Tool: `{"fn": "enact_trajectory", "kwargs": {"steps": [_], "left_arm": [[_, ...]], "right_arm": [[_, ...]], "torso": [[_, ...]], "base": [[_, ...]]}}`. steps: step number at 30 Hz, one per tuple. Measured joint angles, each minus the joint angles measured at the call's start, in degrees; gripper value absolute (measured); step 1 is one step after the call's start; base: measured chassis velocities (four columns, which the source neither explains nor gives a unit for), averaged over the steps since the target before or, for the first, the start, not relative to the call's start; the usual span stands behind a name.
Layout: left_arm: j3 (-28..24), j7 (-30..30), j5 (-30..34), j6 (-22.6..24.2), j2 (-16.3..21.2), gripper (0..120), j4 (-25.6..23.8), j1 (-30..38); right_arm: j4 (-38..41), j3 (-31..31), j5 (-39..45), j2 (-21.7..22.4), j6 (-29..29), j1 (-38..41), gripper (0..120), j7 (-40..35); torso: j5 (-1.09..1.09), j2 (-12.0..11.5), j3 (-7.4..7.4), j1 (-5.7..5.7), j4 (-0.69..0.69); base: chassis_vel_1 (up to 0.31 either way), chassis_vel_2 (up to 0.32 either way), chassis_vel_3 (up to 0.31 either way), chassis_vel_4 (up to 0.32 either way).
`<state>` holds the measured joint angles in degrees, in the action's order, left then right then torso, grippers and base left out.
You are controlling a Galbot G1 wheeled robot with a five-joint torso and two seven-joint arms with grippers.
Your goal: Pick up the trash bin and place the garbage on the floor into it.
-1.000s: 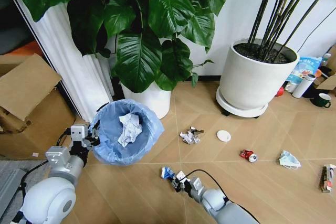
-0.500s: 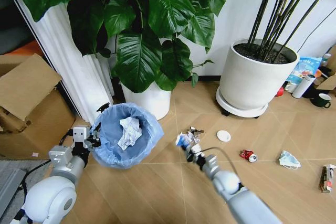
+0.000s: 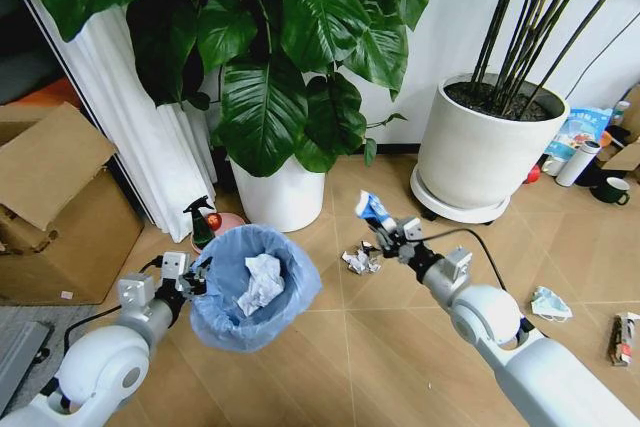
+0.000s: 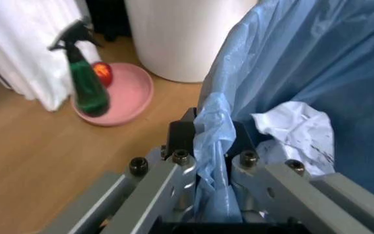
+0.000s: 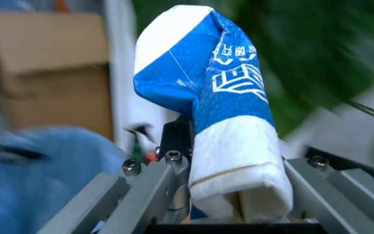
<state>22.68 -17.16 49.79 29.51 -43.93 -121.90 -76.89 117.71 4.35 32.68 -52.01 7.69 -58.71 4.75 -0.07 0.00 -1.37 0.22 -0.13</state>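
The trash bin (image 3: pixel 236 309), lined with a light-blue bag, hangs tilted above the floor (image 3: pixel 380 347), and my left gripper (image 3: pixel 192 278) is shut on its rim. A crumpled white tissue (image 3: pixel 262 282) lies inside. In the left wrist view the left gripper (image 4: pixel 210 142) pinches the folded bag rim (image 4: pixel 214 117), beside the tissue (image 4: pixel 297 131). My right gripper (image 3: pixel 388 230) is raised right of the bin, shut on a blue-white wrapper (image 3: pixel 371 207). The right wrist view shows that wrapper (image 5: pixel 221 92) upright in the right gripper (image 5: pixel 221 161). More garbage lies below: a crumpled piece (image 3: pixel 359 261), a face mask (image 3: pixel 551 304), a wrapper (image 3: pixel 626 338).
Two white plant pots (image 3: pixel 277 193) (image 3: pixel 482 154) stand behind. A green spray bottle (image 3: pixel 201 222) on a pink dish (image 4: pixel 125 95) sits left of the bin, by cardboard boxes (image 3: pixel 55 202). A white bottle (image 3: pixel 578 163) and dark mug (image 3: pixel 611 190) stand far right.
My right gripper has risen from the floor with the blue-white wrapper and moved right. My left arm has carried the bin nearer and lower in view, uncovering the spray bottle.
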Motion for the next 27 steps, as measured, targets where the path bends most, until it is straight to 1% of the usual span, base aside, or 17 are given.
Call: {"fn": "enact_trajectory", "kwargs": {"steps": [2,3,5,6,7,10,11,13,14,15,16,18,19,24,25,26,27], "left_arm": [[-0.47,-0.28,0.58,0.4,0.18,2,0.03,0.62],[-1.8,-0.93,1.82,1.24,0.59,2,0.17,2.2],[-3.03,-1.37,2.42,1.66,0.84,2,0.4,3.65],[-3.78,-1.64,2.61,1.91,0.97,2,0.6,4.54],[-3.78,-1.64,2.61,1.91,0.97,2,0.6,4.54],[-4.67,-2.08,3.32,2.36,1.25,2,0.69,5.55],[-4.67,-2.08,3.32,2.36,1.25,2,0.69,5.55],[-4.57,-2.3,3.65,2.5,1.35,2,0.55,5.44],[-4.27,-2.3,3.65,2.5,1.35,2,0.41,5.09],[-4.0,-2.3,3.65,2.51,1.34,2,0.27,4.71],[-4.0,-2.3,3.65,2.51,1.34,2,0.27,4.71],[-3.51,-2.31,3.63,2.49,1.35,2,0.02,4.13],[-3.51,-2.31,3.63,2.49,1.35,2,0.02,4.13],[-2.94,-2.31,3.55,2.22,1.4,2,-0.24,3.98],[-2.93,-2.31,3.55,2.19,1.4,2,-0.32,4.05],[-2.93,-2.31,3.55,2.19,1.4,2,-0.32,4.05],[-2.91,-2.29,3.55,2.14,1.41,2,-0.39,4.1]], "right_arm": [[0.5,-1.16,0.57,0.02,0.29,0.92,12,-0.26],[1.45,-4.41,2.08,-0.09,0.77,3.46,12,-0.78],[1.74,-7.58,3.2,-0.39,1.07,5.71,12,-1.14],[1.74,-10.31,3.92,-0.7,1.4,7.48,12,-1.39],[1.74,-10.31,3.92,-0.7,1.4,7.48,12,-1.39],[0.97,-15.53,4.5,-1.24,1.73,10.62,12,-1.5],[0.97,-15.53,4.5,-1.24,1.73,10.62,12,-1.5],[-0.66,-19.03,4.34,-1.75,2.69,12.59,12,-1.93],[-1.75,-20.45,4.18,-2.13,2.84,13.44,14,-1.96],[-2.52,-21.37,4.06,-2.41,2.92,14.08,19,-2.09],[-2.52,-21.37,4.06,-2.41,2.92,14.08,19,-2.09],[-3.83,-22.98,3.92,-3.03,3.15,15.47,27,-2.76],[-3.83,-22.98,3.92,-3.03,3.15,15.47,27,-2.76],[-5.87,-25.13,3.86,-3.81,3.31,17.77,51,-3.08],[-6.08,-25.38,3.81,-3.9,3.3,18.03,53,-3.07],[-6.08,-25.38,3.81,-3.9,3.3,18.03,53,-3.07],[-6.13,-25.58,3.79,-3.99,3.29,18.25,58,-3.07]], "torso": [[0.01,0.0,0.0,0.0,0.0],[0.04,0.0,0.0,0.0,0.0],[0.01,0.0,0.0,0.0,0.0],[0.01,0.0,-0.01,0.0,0.0],[0.01,0.0,-0.01,0.0,0.0],[0.01,0.0,-0.01,0.0,0.0],[0.01,0.0,-0.01,0.0,0.0],[0.02,0.0,0.0,0.0,-0.01],[0.02,0.0,-0.01,0.0,-0.01],[0.02,0.0,-0.01,0.0,0.0],[0.02,0.0,-0.01,0.0,0.0],[0.02,0.0,0.0,0.0,0.0],[0.02,0.0,0.0,0.0,0.0],[0.02,0.0,-0.01,0.0,0.0],[0.02,0.0,0.0,0.0,0.0],[0.02,0.0,0.0,0.0,0.0],[0.02,0.0,0.0,0.0,-0.01]], "base": [[0.0,0.0,0.0,0.0],[0.0,0.0,0.0,0.0],[0.0,0.0,0.0,0.0],[0.0,0.0,0.0,0.0],[0.0,0.0,0.0,0.0],[0.0,0.0,0.0,0.0],[0.0,0.0,0.0,0.0],[0.0,0.0,0.0,0.0],[0.0,0.0,0.0,0.0],[0.0,0.0,0.0,0.0],[0.0,0.0,0.0,0.0],[0.0,0.0,0.0,0.0],[0.0,0.0,0.0,0.0],[0.0,0.0,0.0,0.0],[0.0,0.0,0.0,0.0],[0.0,0.0,0.0,0.0],[0.0,0.0,0.0,0.0]]}}
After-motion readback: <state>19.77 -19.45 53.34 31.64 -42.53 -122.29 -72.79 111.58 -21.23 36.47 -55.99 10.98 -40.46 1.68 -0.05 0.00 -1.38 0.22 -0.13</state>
